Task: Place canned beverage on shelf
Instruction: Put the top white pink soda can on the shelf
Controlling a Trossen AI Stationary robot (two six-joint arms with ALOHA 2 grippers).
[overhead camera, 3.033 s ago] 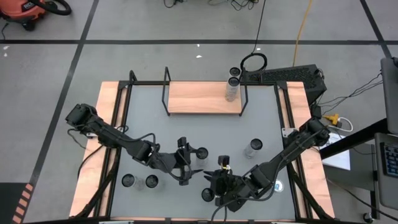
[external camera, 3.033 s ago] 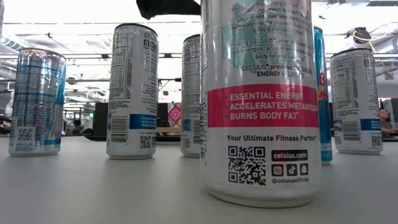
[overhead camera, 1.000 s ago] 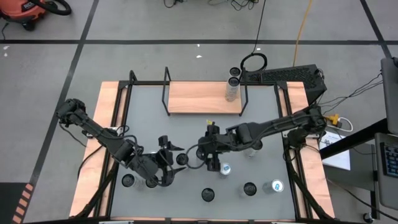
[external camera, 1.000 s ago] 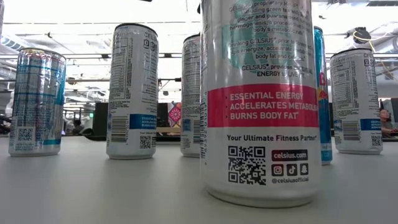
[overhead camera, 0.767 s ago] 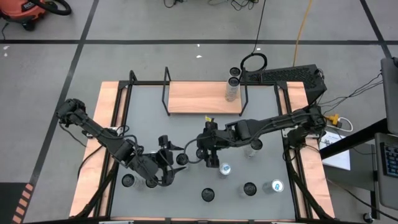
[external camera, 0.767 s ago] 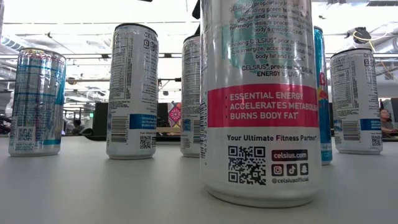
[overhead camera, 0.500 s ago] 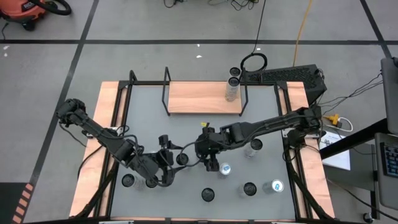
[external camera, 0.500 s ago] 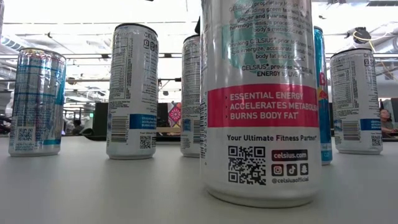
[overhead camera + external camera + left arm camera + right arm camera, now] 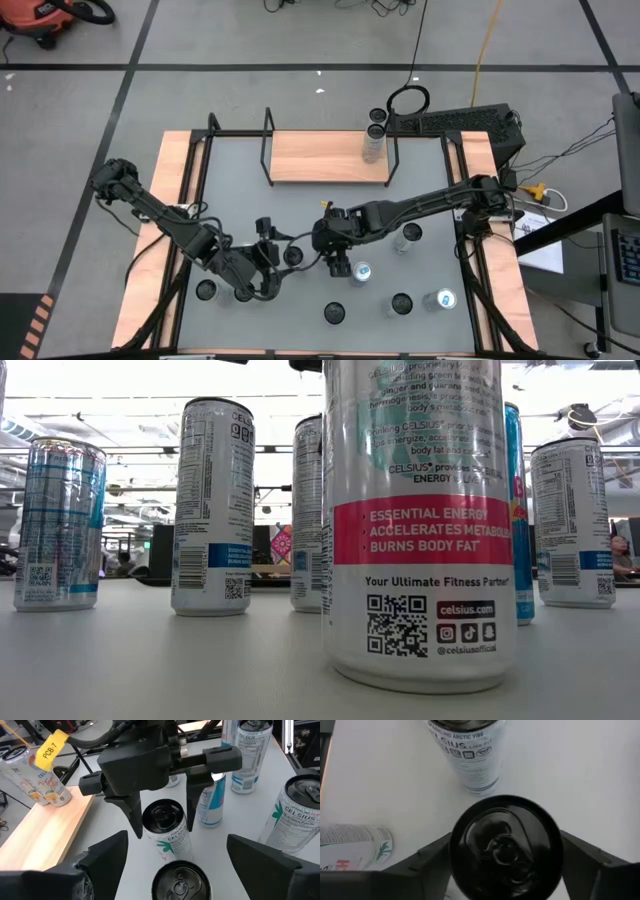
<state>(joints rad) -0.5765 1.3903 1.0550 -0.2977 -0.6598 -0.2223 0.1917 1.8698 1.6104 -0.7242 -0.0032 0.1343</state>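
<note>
The shelf (image 9: 325, 158) stands at the table's far side, with two cans (image 9: 372, 146) upright at its right end. My right gripper (image 9: 336, 256) hangs over a green-print can (image 9: 164, 822) at mid-table. Its fingers (image 9: 134, 817) point down on either side of the can's top (image 9: 506, 847), very close to its wall. Whether they touch it I cannot tell. My left gripper (image 9: 181, 870) is open just left of it, above the table. Another can (image 9: 180, 881) stands between its wide-spread fingers, untouched.
More upright cans stand close by: a blue one (image 9: 362, 271) beside the right gripper, one further right (image 9: 408, 236), three along the near edge (image 9: 401, 303) and two at the near left (image 9: 206, 290). Black rod frames (image 9: 266, 150) rise at the shelf's ends.
My right arm has reached a little further toward the table's far side and brought its gripper over the green-print can. The cans stand where they were.
</note>
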